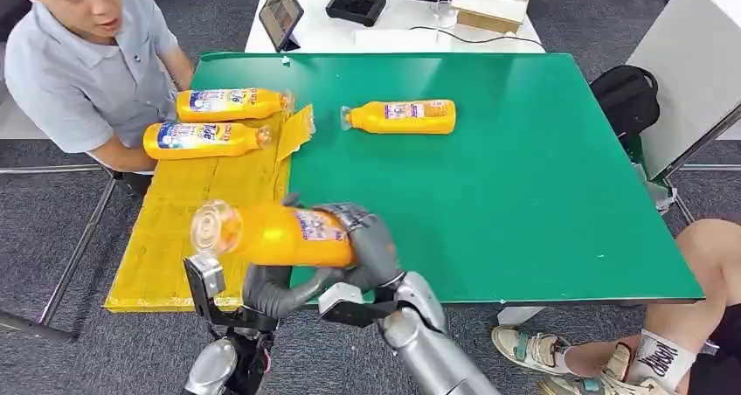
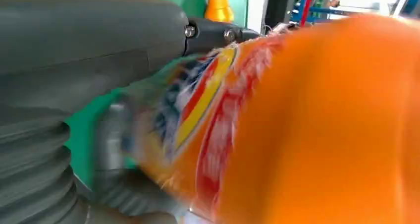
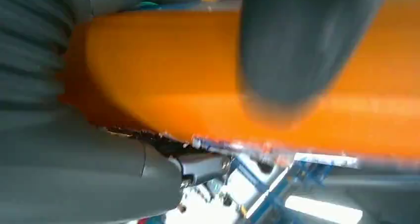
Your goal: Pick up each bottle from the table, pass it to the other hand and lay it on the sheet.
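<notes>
Handover was midway: both hands gripped one orange bottle [image 1: 275, 233] above the table's [image 1: 524, 194] six o'clock edge, right hand [image 1: 371, 246] wrapped round its base, left hand [image 1: 280, 288] cupping underneath. Two bottles [image 1: 208, 139] lay on the yellow sheet [image 1: 210, 211] at ten o'clock; one bottle [image 1: 402, 116] waited at twelve. All looked full.

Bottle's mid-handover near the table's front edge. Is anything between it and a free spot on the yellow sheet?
Nothing visible blocks it. The held bottle sits just above the yellow sheet's bare near part. The two laid bottles and the person's arm lie at the sheet's far end, away from that path.
</notes>
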`<action>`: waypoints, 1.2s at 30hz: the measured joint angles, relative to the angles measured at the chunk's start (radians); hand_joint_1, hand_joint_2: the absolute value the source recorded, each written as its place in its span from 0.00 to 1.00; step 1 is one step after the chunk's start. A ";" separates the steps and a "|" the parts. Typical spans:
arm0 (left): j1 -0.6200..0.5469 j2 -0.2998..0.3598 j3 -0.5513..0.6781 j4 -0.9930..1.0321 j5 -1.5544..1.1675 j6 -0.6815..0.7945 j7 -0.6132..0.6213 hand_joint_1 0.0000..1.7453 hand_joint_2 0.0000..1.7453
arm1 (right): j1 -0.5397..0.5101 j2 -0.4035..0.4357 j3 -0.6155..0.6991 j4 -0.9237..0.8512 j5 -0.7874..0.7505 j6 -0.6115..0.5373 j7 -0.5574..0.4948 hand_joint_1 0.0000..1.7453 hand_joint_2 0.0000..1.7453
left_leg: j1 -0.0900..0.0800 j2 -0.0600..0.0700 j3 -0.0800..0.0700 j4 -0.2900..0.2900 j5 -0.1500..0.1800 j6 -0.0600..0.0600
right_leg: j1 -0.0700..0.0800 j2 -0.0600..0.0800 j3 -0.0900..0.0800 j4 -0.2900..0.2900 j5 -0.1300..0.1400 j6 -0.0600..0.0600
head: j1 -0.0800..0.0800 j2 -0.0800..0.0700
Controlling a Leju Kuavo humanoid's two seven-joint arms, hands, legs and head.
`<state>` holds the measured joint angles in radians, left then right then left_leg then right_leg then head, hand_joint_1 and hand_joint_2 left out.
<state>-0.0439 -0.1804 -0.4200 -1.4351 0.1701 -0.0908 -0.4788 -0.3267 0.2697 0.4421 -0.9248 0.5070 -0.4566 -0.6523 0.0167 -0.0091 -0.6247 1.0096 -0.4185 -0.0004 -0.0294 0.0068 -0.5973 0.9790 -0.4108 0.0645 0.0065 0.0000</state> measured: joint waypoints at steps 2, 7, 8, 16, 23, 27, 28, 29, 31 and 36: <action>-0.005 0.000 0.001 0.000 0.007 0.002 -0.003 0.00 1.00 | -0.002 0.009 0.018 0.019 -0.008 -0.002 0.003 0.99 1.00 | 0.000 0.000 0.000 0.000 0.000 0.000 | 0.000 0.000 0.000 0.000 0.000 0.000 | 0.000 0.000; -0.006 0.000 0.005 0.000 0.051 -0.007 -0.018 0.00 1.00 | -0.014 0.017 0.049 0.060 -0.029 -0.008 0.006 0.99 1.00 | 0.000 0.000 0.000 0.000 0.000 0.000 | 0.000 0.000 0.000 0.000 0.000 0.000 | 0.000 0.000; -0.006 0.000 0.008 0.000 0.053 -0.010 -0.018 0.00 1.00 | -0.016 0.018 0.053 0.068 -0.033 -0.014 0.006 0.99 1.00 | 0.000 0.000 0.000 0.000 0.000 0.000 | 0.000 0.000 0.000 0.000 0.000 0.000 | 0.000 0.000; -0.007 0.000 0.018 0.000 0.062 -0.010 -0.029 1.00 1.00 | -0.027 0.020 0.071 0.115 -0.048 -0.016 0.006 0.36 1.00 | 0.000 0.000 0.000 0.000 0.000 0.000 | 0.000 0.000 0.000 0.000 0.000 0.000 | 0.000 0.000; -0.014 0.000 0.024 0.000 0.060 0.000 -0.039 1.00 1.00 | -0.030 0.020 0.081 0.133 -0.040 -0.024 0.024 0.00 0.00 | 0.000 0.000 0.000 0.000 0.000 0.000 | 0.000 0.000 0.000 0.000 0.000 0.000 | 0.000 0.000; -0.017 0.000 0.028 0.000 0.058 0.000 -0.040 1.00 1.00 | -0.028 0.019 0.081 0.136 -0.034 -0.069 0.018 0.00 0.00 | 0.000 0.000 0.000 0.000 0.000 0.000 | 0.000 0.000 0.000 0.000 0.000 0.000 | 0.000 0.000; -0.018 0.000 0.029 0.000 0.058 0.001 -0.040 1.00 1.00 | -0.028 0.019 0.081 0.136 -0.034 -0.074 0.016 0.00 0.00 | 0.000 0.000 0.000 0.000 0.000 0.000 | 0.000 0.000 0.000 0.000 0.000 0.000 | 0.000 0.000; -0.019 0.000 0.030 0.000 0.058 0.000 -0.040 1.00 1.00 | -0.027 0.019 0.081 0.136 -0.035 -0.075 0.016 0.00 0.00 | 0.000 0.000 0.000 0.000 0.000 0.000 | 0.000 0.000 0.000 0.000 0.000 0.000 | 0.000 0.000; -0.020 0.000 0.032 0.000 0.058 0.000 -0.040 1.00 1.00 | -0.027 0.019 0.081 0.136 -0.035 -0.075 0.016 0.00 0.00 | 0.000 0.000 0.000 0.000 0.000 0.000 | 0.000 0.000 0.000 0.000 0.000 0.000 | 0.000 0.000; -0.021 0.000 0.033 0.000 0.058 0.000 -0.041 1.00 1.00 | -0.027 0.019 0.081 0.136 -0.035 -0.075 0.014 0.00 0.00 | 0.000 0.000 0.000 0.000 0.000 0.000 | 0.000 0.000 0.000 0.000 0.000 0.000 | 0.000 0.000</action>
<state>-0.0646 -0.1808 -0.3868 -1.4351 0.2277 -0.0904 -0.5200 -0.3542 0.2892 0.5226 -0.7893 0.4715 -0.5318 -0.6382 0.0165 -0.0088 -0.6247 1.0095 -0.4185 -0.0004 -0.0296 0.0070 -0.5977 0.9789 -0.4108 0.0645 0.0069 0.0000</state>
